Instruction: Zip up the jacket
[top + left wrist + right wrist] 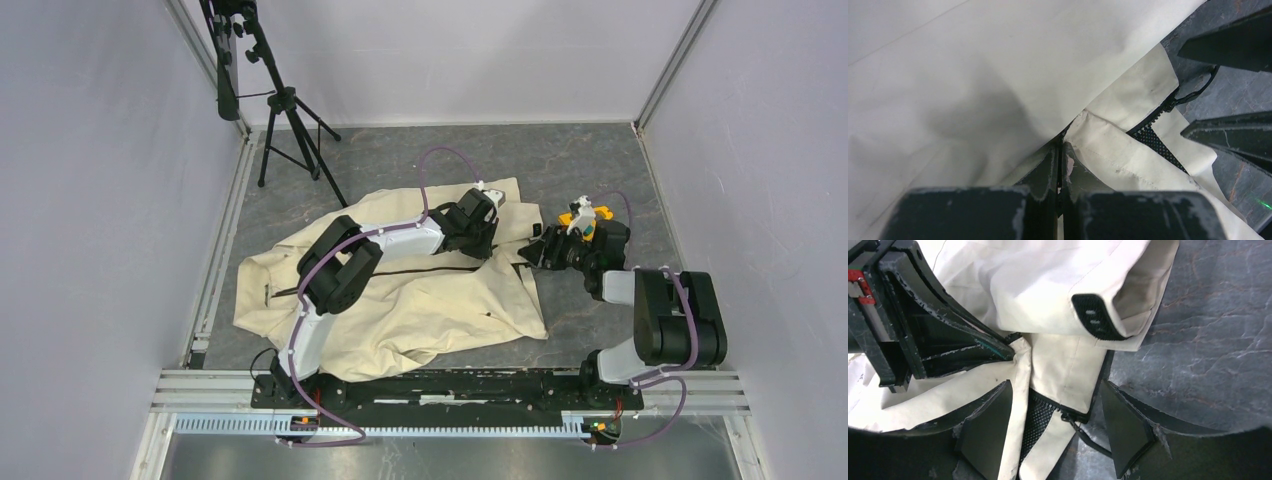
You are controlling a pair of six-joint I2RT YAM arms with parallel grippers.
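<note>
The cream jacket [440, 300] lies wrinkled on the grey table, with its dark zipper line [400, 275] running across it. My left gripper [1061, 150] is shut, pinching a fold of jacket fabric near the zipper's end; it also shows in the right wrist view as the left gripper [1010, 347]. My right gripper [1056, 385] is open and straddles the jacket's edge. The zipper pull [1073, 417] and black mesh lining [1038, 417] lie between its fingers, untouched. In the left wrist view, the right fingers [1233, 135] stand just right of the zipper [1168, 107].
A black tripod [290, 110] stands at the back left. A sleeve cuff with a black tab [1095, 317] lies just beyond the right gripper. Grey walls enclose the table, and a metal rail [450, 385] runs along its near edge.
</note>
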